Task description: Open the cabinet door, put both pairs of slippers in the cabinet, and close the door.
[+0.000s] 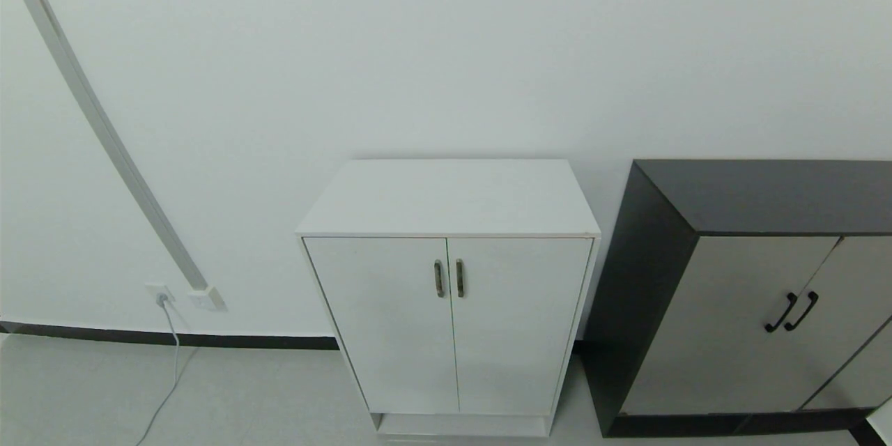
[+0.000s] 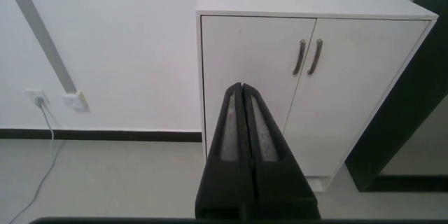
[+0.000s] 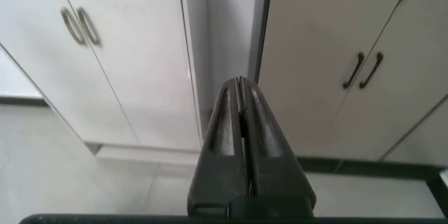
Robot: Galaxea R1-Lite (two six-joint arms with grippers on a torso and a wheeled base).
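A white two-door cabinet (image 1: 449, 293) stands against the wall with both doors shut and two metal handles (image 1: 449, 278) at the middle seam. The left wrist view shows the white cabinet (image 2: 315, 77) ahead, and my left gripper (image 2: 242, 87) is shut with nothing in it, held some way in front of the left door. My right gripper (image 3: 240, 82) is shut and empty too, in front of the gap between the white cabinet (image 3: 119, 56) and the dark one.
A black cabinet with grey doors (image 1: 752, 300) stands right beside the white one, its doors shut. A wall socket with a grey cable (image 1: 164, 334) and a slanted wall conduit (image 1: 104, 125) are at the left. Bare grey floor (image 1: 209, 397) lies in front.
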